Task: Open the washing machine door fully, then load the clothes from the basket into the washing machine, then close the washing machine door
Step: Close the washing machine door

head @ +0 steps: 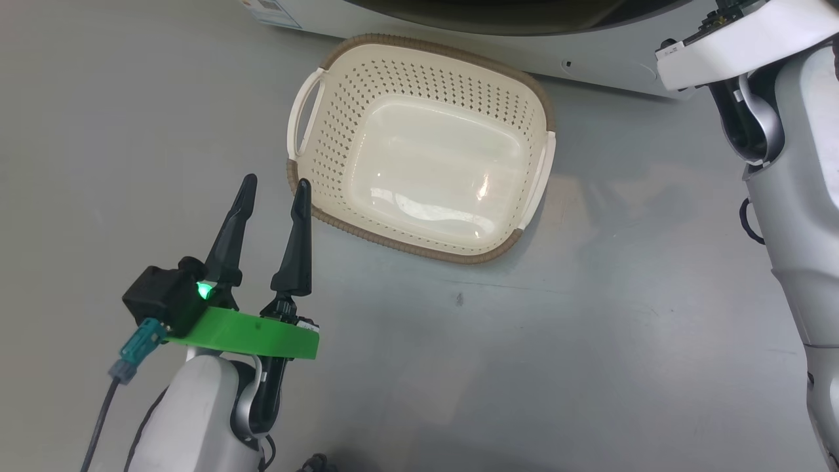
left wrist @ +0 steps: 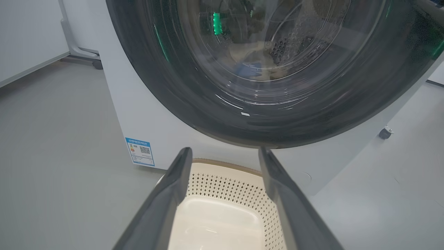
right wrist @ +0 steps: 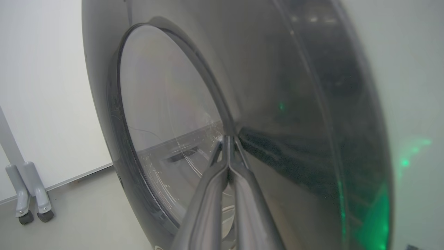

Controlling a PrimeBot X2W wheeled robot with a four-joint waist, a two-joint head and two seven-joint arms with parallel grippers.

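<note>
Item: washing machine door (left wrist: 277, 114), apparently shut or nearly so.
Right gripper (right wrist: 227, 139): clenched, empty, tips against the door where rim meets glass.
Left gripper (head: 276, 181): released, below the door, beside the empty basket (head: 419, 44).
Clothes (left wrist: 249, 67): behind the door glass.
Handling: press squarely on the rim, steadily, until the latch catches.

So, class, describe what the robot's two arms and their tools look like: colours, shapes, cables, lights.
Left tool: two long, black, tapering fingers on a flat bright-green plate, beside a black box with a green light; a teal plug leads to a grey cable. Left forearm: pale grey shell. Right arm: white and pale grey shells, dark joint. Right tool: slim dark grey fingers.
</note>
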